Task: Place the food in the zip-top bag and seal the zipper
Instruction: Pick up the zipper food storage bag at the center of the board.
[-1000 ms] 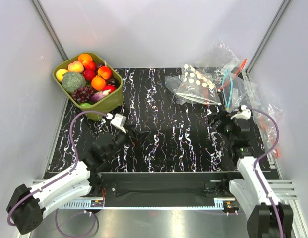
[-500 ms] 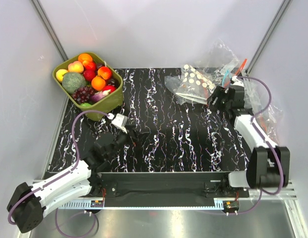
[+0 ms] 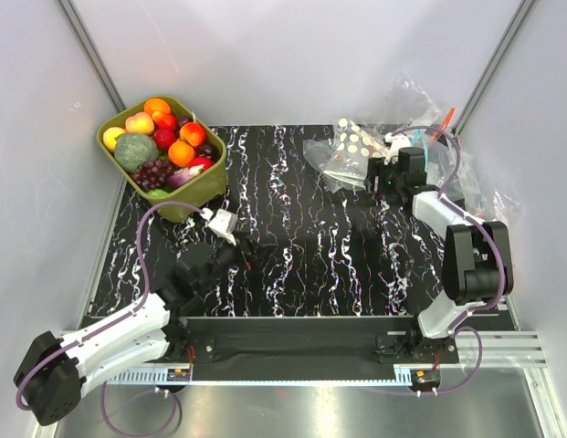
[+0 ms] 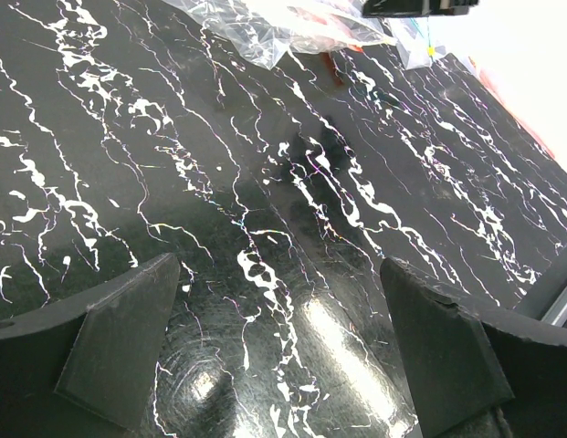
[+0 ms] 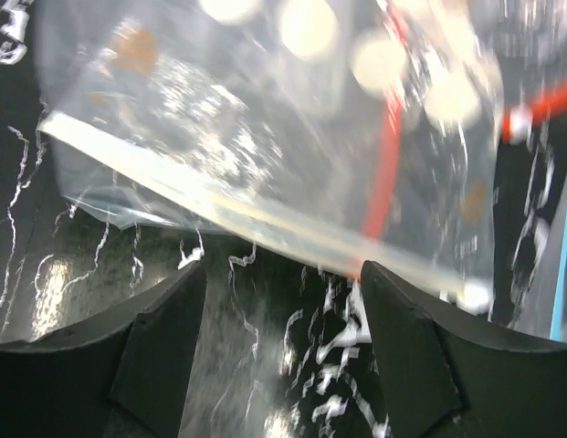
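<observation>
- Top view: food (image 3: pixel 181 151) heaped in the green tub (image 3: pixel 199 189), far-left corner of the table (image 3: pixel 301 228). None of it is in the bag.
- Dotted bag (image 3: pixel 354 151) lies flat at far right, at the left edge of a pile of other clear bags (image 3: pixel 420 109).
- Right gripper (image 3: pixel 378 178) is low at the dotted bag's near-right edge. Left gripper (image 3: pixel 236 245) is over bare table, near the tub and well apart from the bag.
- Left wrist: left gripper (image 4: pixel 283 365) jaws wide apart, nothing between them, only marbled table below. Clear bags at the top edge.
- Right wrist: right gripper (image 5: pixel 283 342) jaws apart and empty. The zipper (image 5: pixel 265 224) runs as a pale strip slantwise just beyond the fingertips, not between them. Whether it is pressed closed cannot be told. The bag's dots are blurred at the top.
</observation>
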Available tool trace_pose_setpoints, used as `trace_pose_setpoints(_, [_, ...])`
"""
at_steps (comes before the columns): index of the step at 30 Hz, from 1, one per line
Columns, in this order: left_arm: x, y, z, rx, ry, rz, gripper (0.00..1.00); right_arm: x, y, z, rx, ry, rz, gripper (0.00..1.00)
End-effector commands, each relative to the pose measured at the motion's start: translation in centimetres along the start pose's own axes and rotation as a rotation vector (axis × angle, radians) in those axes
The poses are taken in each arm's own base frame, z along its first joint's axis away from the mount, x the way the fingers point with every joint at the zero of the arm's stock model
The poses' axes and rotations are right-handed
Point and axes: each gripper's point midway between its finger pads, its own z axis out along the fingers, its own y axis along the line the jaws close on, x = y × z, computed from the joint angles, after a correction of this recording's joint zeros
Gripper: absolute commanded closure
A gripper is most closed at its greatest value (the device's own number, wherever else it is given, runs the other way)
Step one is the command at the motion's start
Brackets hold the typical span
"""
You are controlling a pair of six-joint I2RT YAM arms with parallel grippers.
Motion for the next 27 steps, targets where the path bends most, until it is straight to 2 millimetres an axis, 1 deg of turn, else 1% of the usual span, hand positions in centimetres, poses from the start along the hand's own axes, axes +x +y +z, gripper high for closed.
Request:
trace_pose_setpoints(1, [-2.8, -1.4, 0.1, 0.047, -0.092, -0.001, 0.01, -6.3, 2.5, -0.1, -0.059, -0.261, -0.341, 0.24])
trace_pose_setpoints(2, [-2.9, -1.4, 0.1, 0.049, -0.094, -0.001, 0.01, -5.9, 2.2, 0.0, -0.042, -0.264, -0.356, 0.24])
trace_pose_setpoints(4, [-2.9, -1.5, 0.0, 0.055, -0.097, -0.004, 0.01, -6.1, 1.5, 0.1, 0.008, -0.264, -0.372, 0.24])
trace_pose_setpoints(5, [-2.9, -1.5, 0.0, 0.057, -0.098, -0.007, 0.01, -6.2, 1.6, 0.1, 0.017, -0.267, -0.393, 0.26])
trace_pose_setpoints(6, [-2.8, -1.5, 0.0, 0.058, -0.096, -0.009, 0.01, -6.1, 1.5, 0.2, 0.037, -0.256, -0.476, 0.29])
trace_pose_setpoints(7, [-2.9, -1.7, 0.0, 0.064, -0.097, -0.012, 0.01, -5.8, 2.1, 0.8, 0.055, -0.244, -0.527, 0.31])
trace_pose_setpoints(8, [-2.9, -1.8, 0.0, 0.073, -0.095, -0.013, 0.01, -6.1, 2.1, 0.9, 0.093, -0.242, -0.572, 0.33])
trace_pose_setpoints(9, [-2.9, -1.8, 0.0, 0.072, -0.097, -0.013, 0.01, -6.1, 1.5, 1.1, 0.138, -0.226, -0.643, 0.33])
trace_pose_setpoints(10, [-2.9, -1.8, 0.0, 0.072, -0.097, -0.016, 0.01, -5.7, 1.7, 1.6, 0.137, -0.207, -0.673, 0.33])
trace_pose_setpoints(13, [-2.9, -1.8, 0.0, 0.072, -0.095, -0.019, 0.01, -5.8, 1.9, 1.9, 0.126, -0.206, -0.721, 0.32])
trace_pose_setpoints(14, [-2.9, -1.9, -0.1, 0.075, -0.095, -0.019, 0.01, -5.6, 2.5, 2.0, 0.113, -0.203, -0.736, 0.32])
trace_pose_setpoints(18, [-2.9, -1.9, 0.0, 0.077, -0.096, -0.021, 0.01, -4.7, 2.8, 2.6, 0.172, -0.161, -0.84, 0.33])
trace_pose_setpoints(19, [-2.9, -1.9, 0.0, 0.075, -0.095, -0.021, 0.01, -4.7, 2.9, 2.8, 0.186, -0.16, -0.848, 0.36])
trace_pose_setpoints(21, [-2.9, -1.8, 0.0, 0.072, -0.095, -0.019, 0.01, -4.6, 3.2, 3.0, 0.185, -0.156, -0.867, 0.39])
trace_pose_setpoints(22, [-2.8, -1.8, 0.0, 0.071, -0.094, -0.018, 0.01, -4.5, 3.3, 3.2, 0.194, -0.156, -0.87, 0.44])
trace_pose_setpoints(23, [-2.8, -1.7, 0.0, 0.068, -0.095, -0.016, 0.01, -4.6, 3.1, 3.3, 0.206, -0.158, -0.871, 0.45])
trace_pose_setpoints(27, [-2.9, -1.7, 0.0, 0.067, -0.095, -0.013, 0.01, -4.3, 2.9, 3.9, 0.244, -0.138, -0.917, 0.47])
